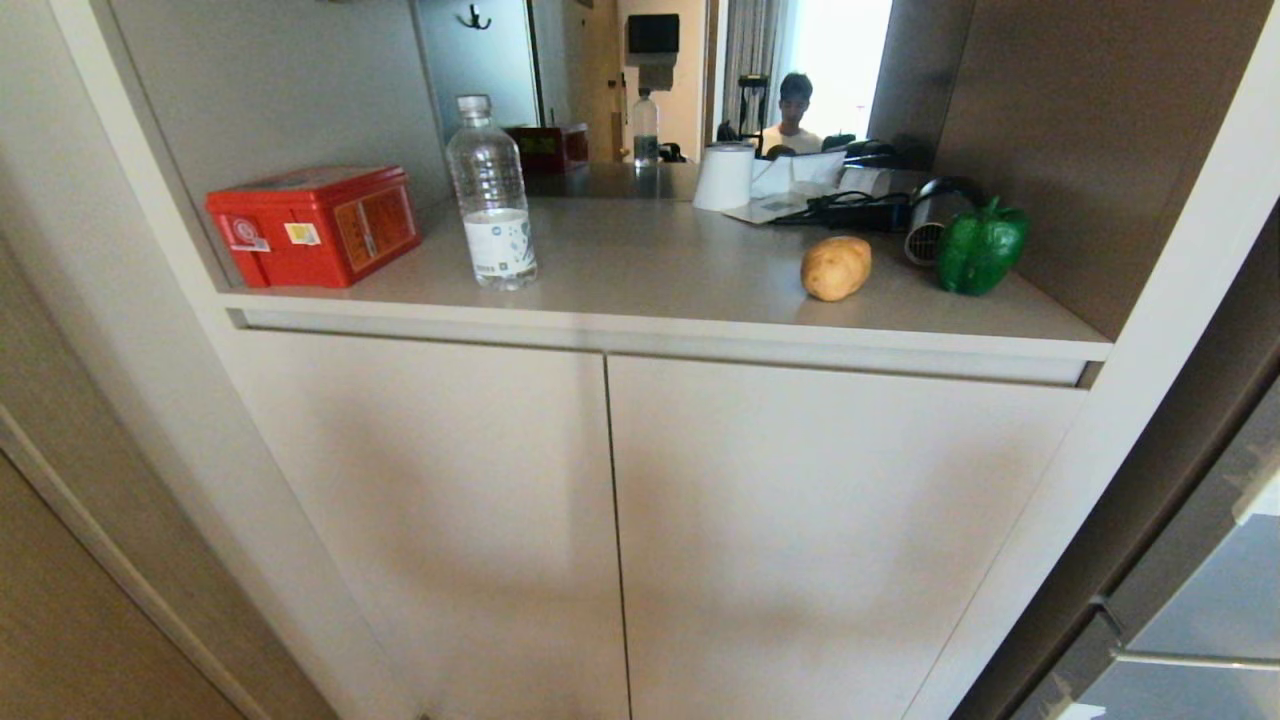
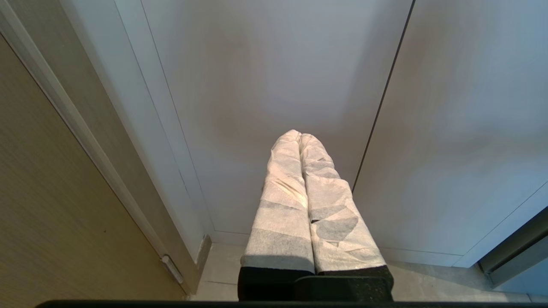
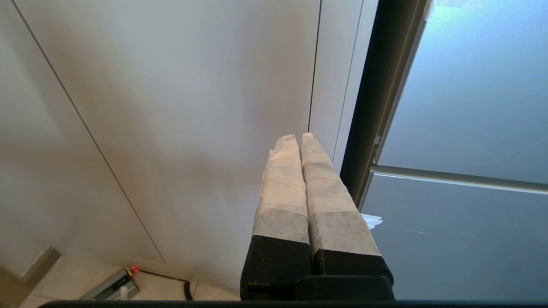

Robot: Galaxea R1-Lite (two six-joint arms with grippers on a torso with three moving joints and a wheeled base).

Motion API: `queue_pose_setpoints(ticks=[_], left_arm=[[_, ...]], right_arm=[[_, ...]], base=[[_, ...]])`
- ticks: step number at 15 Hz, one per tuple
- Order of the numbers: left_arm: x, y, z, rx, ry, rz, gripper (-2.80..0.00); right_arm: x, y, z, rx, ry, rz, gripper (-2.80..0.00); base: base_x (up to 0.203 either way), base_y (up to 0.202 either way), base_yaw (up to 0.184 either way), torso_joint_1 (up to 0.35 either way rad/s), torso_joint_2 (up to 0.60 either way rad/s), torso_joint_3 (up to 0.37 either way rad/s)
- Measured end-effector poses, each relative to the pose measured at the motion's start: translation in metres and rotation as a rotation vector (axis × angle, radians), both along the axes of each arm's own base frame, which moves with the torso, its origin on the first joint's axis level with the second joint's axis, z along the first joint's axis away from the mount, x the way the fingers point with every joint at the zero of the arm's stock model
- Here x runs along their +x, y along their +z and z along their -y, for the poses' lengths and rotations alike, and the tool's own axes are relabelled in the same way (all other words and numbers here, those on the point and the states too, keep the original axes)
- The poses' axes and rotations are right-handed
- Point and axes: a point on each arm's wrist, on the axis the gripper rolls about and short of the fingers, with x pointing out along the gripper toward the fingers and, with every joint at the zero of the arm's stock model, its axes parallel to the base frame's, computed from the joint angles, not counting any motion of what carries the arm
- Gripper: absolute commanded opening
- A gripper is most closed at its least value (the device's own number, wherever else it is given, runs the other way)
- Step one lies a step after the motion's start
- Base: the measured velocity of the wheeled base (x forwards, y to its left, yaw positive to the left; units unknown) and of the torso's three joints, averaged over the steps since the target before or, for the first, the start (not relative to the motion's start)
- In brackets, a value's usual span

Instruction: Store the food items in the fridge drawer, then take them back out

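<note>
**Potato and pepper wait on the counter, both claws clenched empty**

The potato [image 1: 836, 268] lies on the counter [image 1: 640, 270] near its front edge, toward the right end; the bell pepper [image 1: 981, 247] stands beside it in the right front corner, against the side wall. The fridge drawer is in view on the right.

The left gripper [image 2: 299, 136] and right gripper [image 3: 297, 137] hang low before the cabinet doors [image 1: 620, 540], fingers pressed together, holding nothing.

The potato is likely firm, dense and matte: grip it across its short axis. The pepper looks glossy, hollow and light; squeezing its broad shoulders gently should avoid slipping or crushing.
</note>
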Motion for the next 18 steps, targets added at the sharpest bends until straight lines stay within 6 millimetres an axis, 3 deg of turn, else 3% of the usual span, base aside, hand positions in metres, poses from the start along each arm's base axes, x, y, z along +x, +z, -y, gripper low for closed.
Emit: queue_pose_setpoints(ticks=[18], left_arm=[[0.0, 0.0001, 0.0, 0.011, -0.003, 0.0, -2.8]], right_arm=[[-0.0001, 0.0003, 0.0, 0.005, 0.0, 0.001, -2.8]], base=[[0.0, 0.0, 0.0, 0.0, 0.0, 0.0]])
